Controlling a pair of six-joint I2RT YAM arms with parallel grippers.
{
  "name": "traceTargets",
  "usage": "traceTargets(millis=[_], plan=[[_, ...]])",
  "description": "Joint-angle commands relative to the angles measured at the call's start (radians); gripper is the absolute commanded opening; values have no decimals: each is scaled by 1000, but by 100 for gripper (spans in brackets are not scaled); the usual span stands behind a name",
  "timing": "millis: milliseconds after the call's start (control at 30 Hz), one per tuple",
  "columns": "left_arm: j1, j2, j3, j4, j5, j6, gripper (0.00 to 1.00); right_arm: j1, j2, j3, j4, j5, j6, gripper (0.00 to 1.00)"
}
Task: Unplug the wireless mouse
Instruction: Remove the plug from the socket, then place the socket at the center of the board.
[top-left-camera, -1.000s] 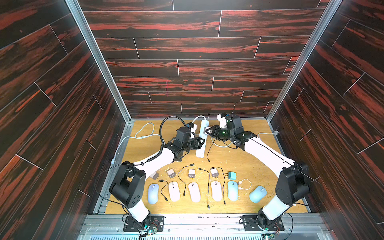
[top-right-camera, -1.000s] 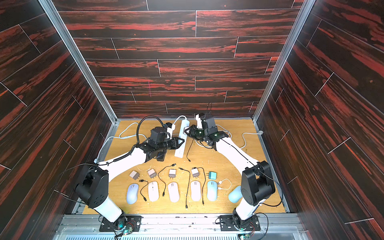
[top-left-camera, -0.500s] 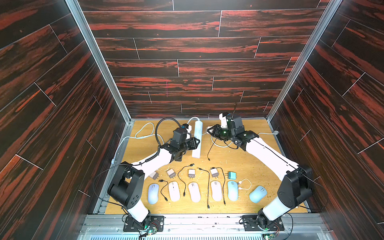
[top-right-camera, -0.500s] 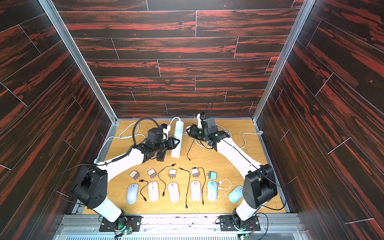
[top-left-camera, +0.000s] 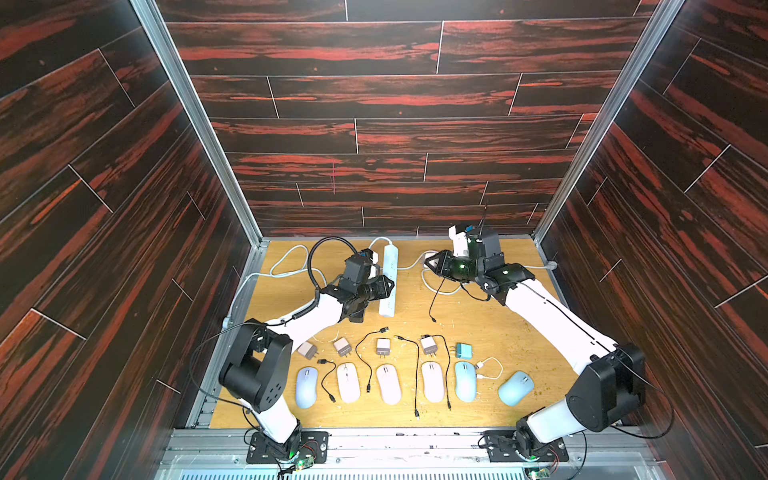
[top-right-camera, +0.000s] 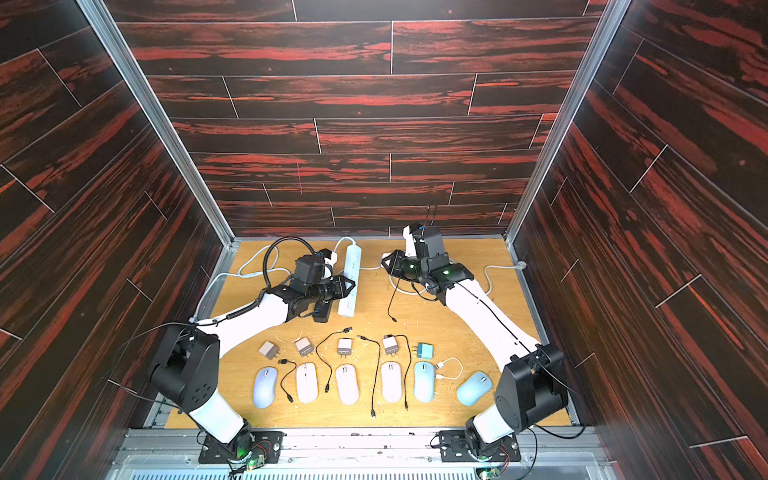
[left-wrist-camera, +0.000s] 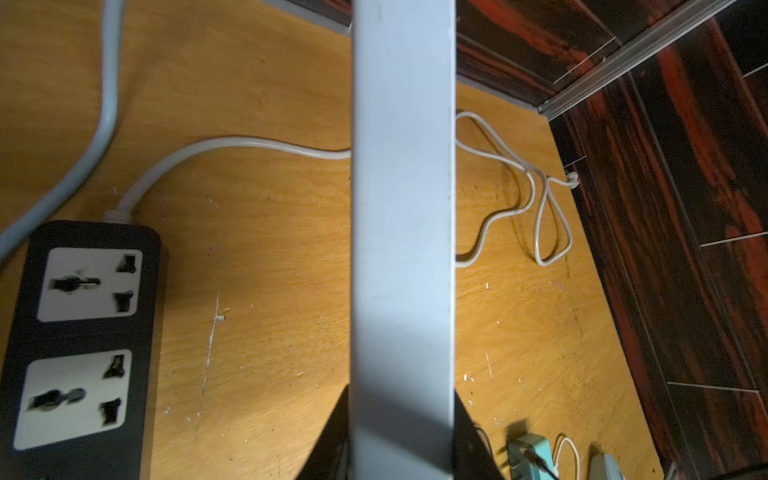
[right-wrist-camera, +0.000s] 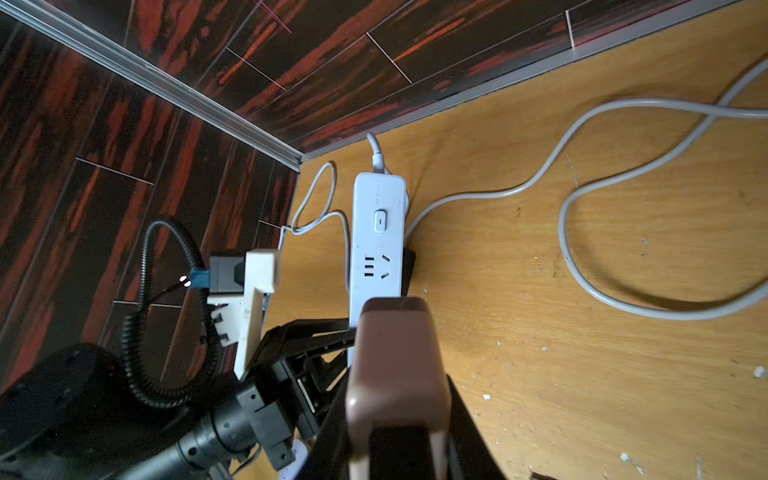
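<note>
Matt wooden tabletop (top-left-camera: 478, 324) (scuffed), plastic power strip (top-left-camera: 390, 257)

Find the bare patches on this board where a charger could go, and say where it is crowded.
Bare board lies between the white power strip and the right arm, behind the chargers. A smaller patch sits between the angled blue mouse and that arm. Crowded: the front mice and black cables, and the grey cable loops at the back.

Bare board (top-left-camera: 478, 328) in the middle
Strip (top-left-camera: 390, 262) and cables (left-wrist-camera: 249, 142) block the back; mice (top-left-camera: 388, 384) and chargers (top-left-camera: 383, 346) crowd the front.
</note>
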Motion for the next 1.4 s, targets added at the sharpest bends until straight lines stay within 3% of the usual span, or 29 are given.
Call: traceTargets(millis=[0,267,433,567,733,900,967,1267,1367], plan=[[2,71,100,-141,78,70,0,3,-53,40,-84,47,-76,0],[2,249,183,-100,171,-39,0,1,-158,17,-183,166,-115,0],[2,335,240,-87,163,-86,0,1,-220,-19,-225,194,-132,0],[3,385,273,-85,148,-110,6,1,-251,-46,-242,218,-134,0],[6,411,302,-106,109,-102,27,1,-256,-55,-248,227,-140,0],[9,389,289,-116,76,-81,65,1,-252,-56,-248,238,-144,0],[12,372,284,-127,71,-64,75,1,-257,-59,-242,244,-142,0],[13,160,195,-117,16,41,89,-1,-277,-67,-232,270,-157,0],[12,29,140,-89,4,124,97,-28,-281,-72,-218,173,-159,0]])
